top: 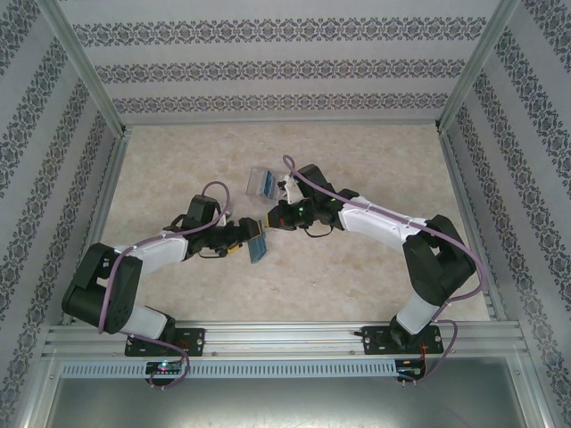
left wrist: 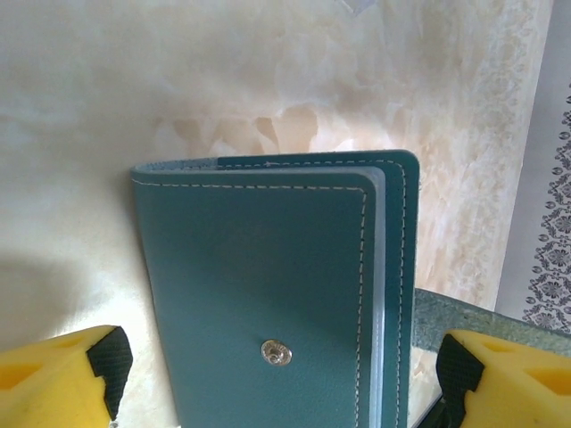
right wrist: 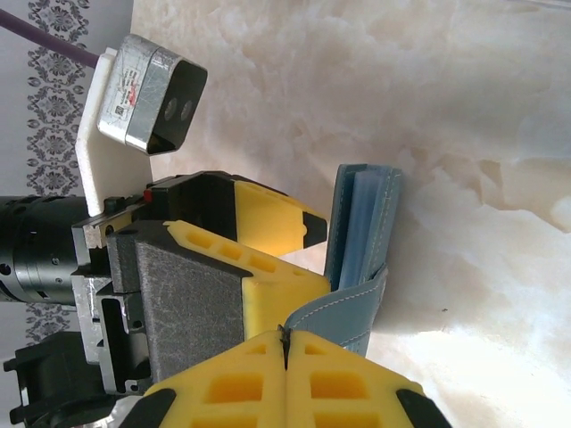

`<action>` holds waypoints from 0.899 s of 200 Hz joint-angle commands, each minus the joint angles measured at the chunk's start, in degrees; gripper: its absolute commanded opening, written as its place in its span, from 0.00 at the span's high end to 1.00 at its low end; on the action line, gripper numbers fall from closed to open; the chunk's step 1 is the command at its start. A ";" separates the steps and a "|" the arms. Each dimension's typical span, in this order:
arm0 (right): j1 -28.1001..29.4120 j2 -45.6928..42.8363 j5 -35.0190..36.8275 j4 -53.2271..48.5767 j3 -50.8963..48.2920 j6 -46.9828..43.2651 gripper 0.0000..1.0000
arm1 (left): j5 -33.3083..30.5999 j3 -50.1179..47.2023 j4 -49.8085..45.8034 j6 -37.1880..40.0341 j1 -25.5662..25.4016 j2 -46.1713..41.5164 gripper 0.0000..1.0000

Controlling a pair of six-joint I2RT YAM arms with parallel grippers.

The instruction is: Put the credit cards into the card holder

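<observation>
Marbled tabletop (top: 357, 267), 1 wallet (left wrist: 268, 303), 1 clear card holder (top: 263, 183), L gripper (left wrist: 281, 361) wide astride wallet, R gripper (right wrist: 284, 343) pinching its flap

The wallet (left wrist: 268, 294) — matt grained leather with metal snap (left wrist: 276, 353); card holder (top: 261, 181) — clear glossy plastic; table (left wrist: 268, 71) smooth.

wallet (left wrist: 268, 294) in front, card holder (top: 255, 176) behind (apart)

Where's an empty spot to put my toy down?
Bare table between the card holder and the back wall, and along the right wall. Crowded in the middle, where the left gripper and right gripper meet at the wallet.
</observation>
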 commanded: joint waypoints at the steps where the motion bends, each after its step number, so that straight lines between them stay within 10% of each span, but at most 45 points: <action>1: 0.67 -1.94 -1.31 -0.46 1.43 0.39 1.00 | -3.02 2.27 -5.73 4.11 0.47 -0.05 0.16; 32: 0.71 -2.66 -1.51 -0.91 1.38 0.22 1.00 | -5.54 2.48 -9.24 5.90 0.45 -1.45 0.21; 90: 1.38 -2.60 -1.23 -1.61 1.97 0.22 1.00 | -4.46 2.81 -8.44 6.24 0.40 -3.60 0.02; 151: 1.58 -2.86 -0.11 -3.01 1.63 -0.83 1.00 | -5.56 1.30 -8.02 7.24 0.50 -2.28 0.19; 180: 1.58 -3.22 0.19 -3.30 1.44 -0.92 1.00 | -2.98 2.05 -7.57 7.25 0.54 -1.72 0.01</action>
